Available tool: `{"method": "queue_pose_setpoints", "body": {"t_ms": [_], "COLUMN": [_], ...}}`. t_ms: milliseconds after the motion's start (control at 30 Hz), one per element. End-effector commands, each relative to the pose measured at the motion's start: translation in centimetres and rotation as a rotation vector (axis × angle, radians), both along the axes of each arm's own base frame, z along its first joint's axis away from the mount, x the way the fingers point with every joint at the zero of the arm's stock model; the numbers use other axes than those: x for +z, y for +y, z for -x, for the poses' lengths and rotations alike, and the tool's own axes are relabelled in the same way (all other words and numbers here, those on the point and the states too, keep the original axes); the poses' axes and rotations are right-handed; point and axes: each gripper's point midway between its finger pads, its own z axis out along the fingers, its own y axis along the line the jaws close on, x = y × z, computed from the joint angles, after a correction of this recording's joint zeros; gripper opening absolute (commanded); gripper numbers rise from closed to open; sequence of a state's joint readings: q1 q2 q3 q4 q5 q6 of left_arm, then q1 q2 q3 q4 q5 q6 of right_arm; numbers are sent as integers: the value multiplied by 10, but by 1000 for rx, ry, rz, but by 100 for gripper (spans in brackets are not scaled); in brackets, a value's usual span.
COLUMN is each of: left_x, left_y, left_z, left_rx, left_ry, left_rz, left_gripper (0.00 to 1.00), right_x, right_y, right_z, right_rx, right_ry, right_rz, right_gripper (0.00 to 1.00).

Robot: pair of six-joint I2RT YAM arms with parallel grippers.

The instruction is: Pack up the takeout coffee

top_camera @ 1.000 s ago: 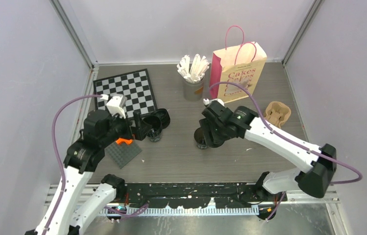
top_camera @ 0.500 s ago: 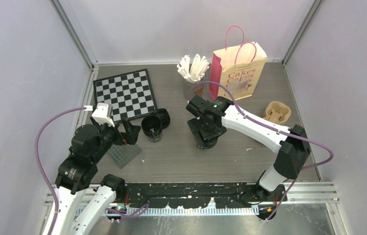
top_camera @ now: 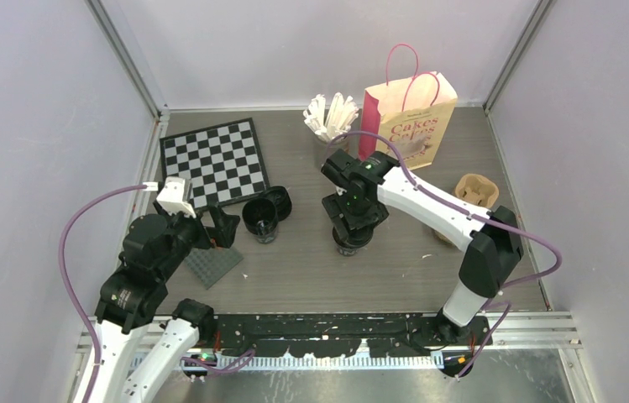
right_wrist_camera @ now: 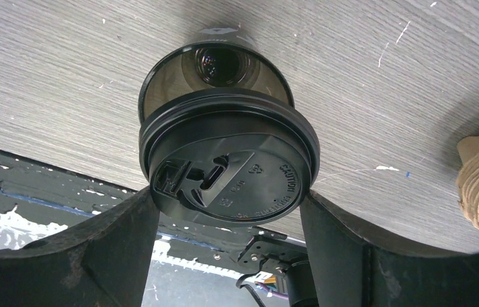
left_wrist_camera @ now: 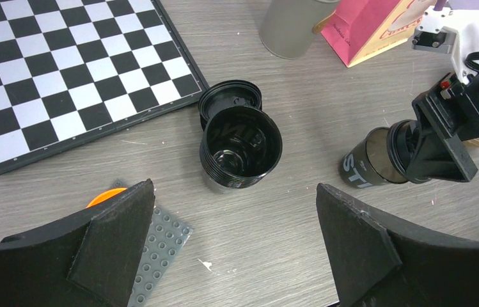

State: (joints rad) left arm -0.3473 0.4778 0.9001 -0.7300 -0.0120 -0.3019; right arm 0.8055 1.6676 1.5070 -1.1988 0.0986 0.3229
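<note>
As left tool [top_camera: 225, 225] retreated, right tool [right_wrist_camera: 229, 195] clamps lid [right_wrist_camera: 224, 160].

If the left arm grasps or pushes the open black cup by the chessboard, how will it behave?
Probably light: the open black cup looks empty inside. With its lid lying off beside it, the rim may flex when squeezed. Pushed high, it might tip.

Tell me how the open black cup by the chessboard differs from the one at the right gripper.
The open black disposable cup has no lid on; its round black plastic lid lies beside it, while the other black disposable cup has its lid held over it. The open cup stands upright and free; the other cup is upright too, its lid between the right gripper's jaws. Both are black.
</note>
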Motion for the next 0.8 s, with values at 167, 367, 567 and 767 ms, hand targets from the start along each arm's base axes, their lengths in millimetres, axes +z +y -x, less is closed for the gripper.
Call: {"method": "queue_pose_setpoints", "body": {"t_ms": [167,367,567,767], "left_x": [8,7,5,5], "left_y": [1,1,-1,-1], "left_z": [-4,-4,-5,-4], "left_rx": [5,3,-7,-8], "left_ry": [-43,-46,-38,-39], "left_rz": [-8,-9,-13,-12], "left_gripper": [100,100,100,100], "right_x": [-1,-2,-5,-9], "right_y": [8,10,10,14], "right_z": [-1,-5,-8,-12], "right_rx": [48,53,53,49], "right_ry": [71,68,78,78], "right_rz": [-16,-9,10,14], "right_gripper": [81,81,81,81]}}
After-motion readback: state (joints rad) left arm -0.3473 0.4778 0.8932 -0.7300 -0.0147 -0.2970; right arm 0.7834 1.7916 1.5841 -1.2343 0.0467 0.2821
